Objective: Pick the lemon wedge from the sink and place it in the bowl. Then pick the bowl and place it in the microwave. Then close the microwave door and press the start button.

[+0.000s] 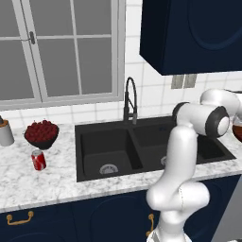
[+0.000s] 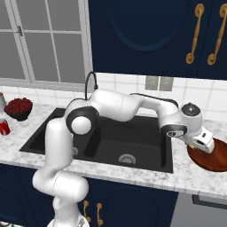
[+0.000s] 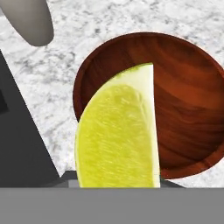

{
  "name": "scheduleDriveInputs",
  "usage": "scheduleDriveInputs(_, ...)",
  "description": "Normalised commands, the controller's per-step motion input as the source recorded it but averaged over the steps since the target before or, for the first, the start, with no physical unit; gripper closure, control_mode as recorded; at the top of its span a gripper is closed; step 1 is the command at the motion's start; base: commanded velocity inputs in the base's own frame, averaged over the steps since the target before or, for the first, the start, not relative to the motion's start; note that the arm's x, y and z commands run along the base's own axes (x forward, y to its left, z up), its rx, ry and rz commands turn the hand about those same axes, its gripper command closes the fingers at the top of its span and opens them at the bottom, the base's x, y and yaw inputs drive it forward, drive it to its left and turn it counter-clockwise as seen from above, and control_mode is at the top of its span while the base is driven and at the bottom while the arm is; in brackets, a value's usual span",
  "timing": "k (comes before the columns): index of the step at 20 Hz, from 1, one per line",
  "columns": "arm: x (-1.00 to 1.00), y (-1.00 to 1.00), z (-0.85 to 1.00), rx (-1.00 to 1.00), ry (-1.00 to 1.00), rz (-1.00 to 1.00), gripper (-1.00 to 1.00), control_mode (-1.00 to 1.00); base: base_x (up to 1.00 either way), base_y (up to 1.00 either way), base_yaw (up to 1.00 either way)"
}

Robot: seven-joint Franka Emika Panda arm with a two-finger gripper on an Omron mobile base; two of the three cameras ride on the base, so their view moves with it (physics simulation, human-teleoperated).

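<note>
- Hand view had the lemon wedge [image 3: 118, 135] pinched in the narrowly parted pincer [image 3: 117, 183], hanging over the bowl [image 3: 188, 100] at its 8 o'clock side.
- I'd have nudged toward centre, dropped lower, then let go.
- Bowl sat on the countertop [image 2: 195, 177], at the sink's [image 2: 111, 142] 3 o'clock.

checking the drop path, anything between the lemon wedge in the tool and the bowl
Nothing. In the hand view the lemon wedge hangs over the open bowl, whose inside is bare. The right base view shows the tool just above the bowl's rim.
</note>
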Motion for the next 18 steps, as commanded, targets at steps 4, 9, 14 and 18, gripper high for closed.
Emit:
scheduleDriveInputs(4, 0.42, -0.33, -0.23, 0.09, 0.07, 0.00, 1.00, -1.00, 0.00, 0.00, 0.00)
scheduleDriveInputs(9, 0.27, -0.11, -0.53, 0.00, 0.04, 0.00, 1.00, -1.00, 0.00, 0.00, 0.00)
scheduleDriveInputs(14, 0.20, -0.01, -0.51, 0.00, 0.01, 0.00, -1.00, -1.00, 0.00, 0.00, 0.00)
scheduleDriveInputs(18, 0.21, 0.00, -0.52, 0.00, 0.00, 0.00, -1.00, -1.00, 0.00, 0.00, 0.00)
